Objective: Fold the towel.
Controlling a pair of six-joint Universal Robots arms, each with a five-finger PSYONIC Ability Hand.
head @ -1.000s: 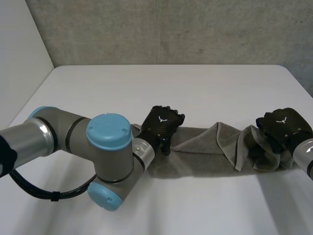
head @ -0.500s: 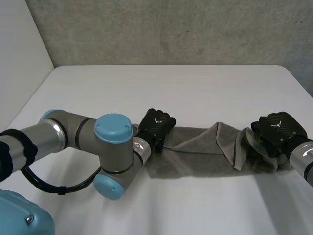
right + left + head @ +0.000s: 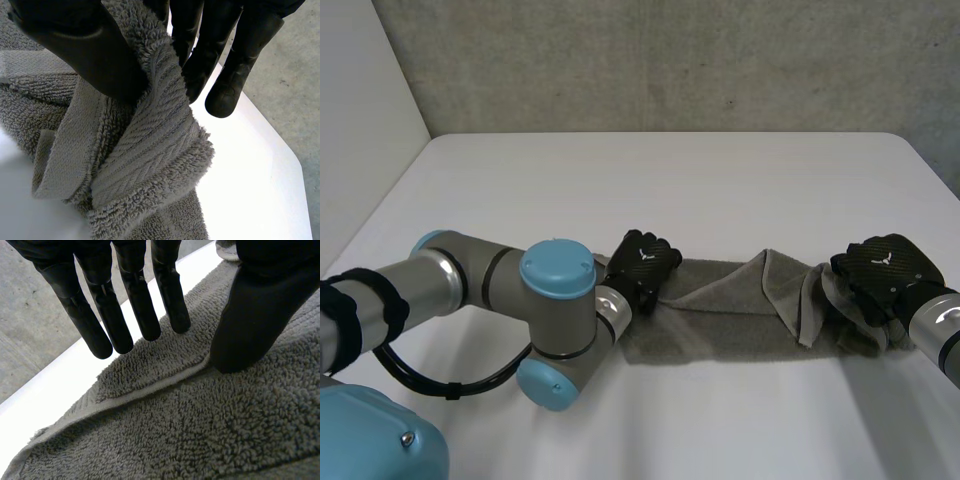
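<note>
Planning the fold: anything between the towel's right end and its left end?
Nothing visible. The right hand pinches the towel at its right end; the left hand rests on its left end.

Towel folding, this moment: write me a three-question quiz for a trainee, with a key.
1. True or false: the right hand pinches the towel between thumb and fingers.
2. Pick one: the left hand is at the towel's A) left end, B) middle, C) right end.
3. Fill in: the towel lies on a white ____.
Key: 1 true; 2 A; 3 table.
</note>
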